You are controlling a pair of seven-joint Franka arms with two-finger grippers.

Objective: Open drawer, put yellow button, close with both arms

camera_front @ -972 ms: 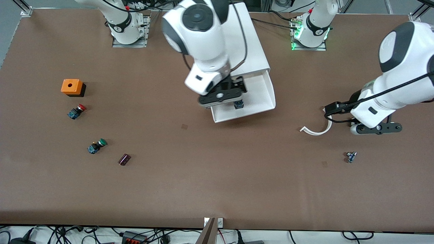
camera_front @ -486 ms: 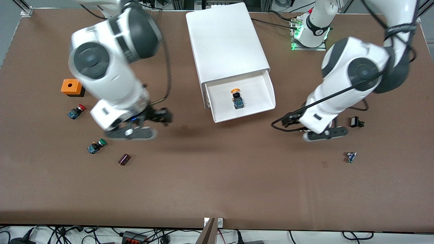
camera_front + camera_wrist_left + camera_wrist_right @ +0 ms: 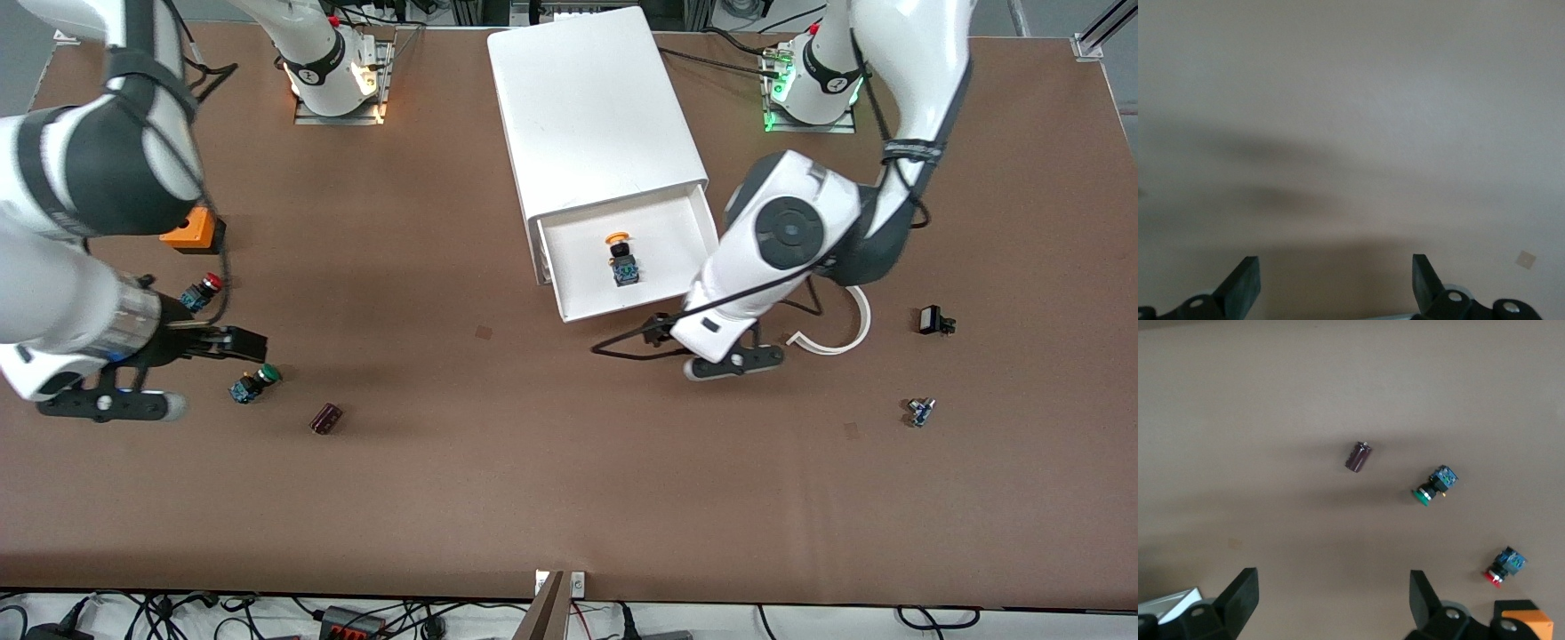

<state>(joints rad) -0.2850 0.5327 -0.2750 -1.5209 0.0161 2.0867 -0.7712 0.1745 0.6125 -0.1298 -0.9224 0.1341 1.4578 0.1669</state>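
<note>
The right arm's black two-finger claw [image 3: 107,404], a second ago over the open white plastic drawer [image 3: 702,233], now hangs with fingers apart over the brown table [image 3: 551,462] at its own end. The left claw [image 3: 733,363] now hovers open beside the drawer's front corner.

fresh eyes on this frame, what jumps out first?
The white cabinet at the middle of the table, its top drawer pulled open with the yellow button lying inside. Next, both pincers open and empty: the left pincer over bare table beside the drawer's front corner, the right pincer at the right arm's end of the table, over the spot beside the green button.
</note>
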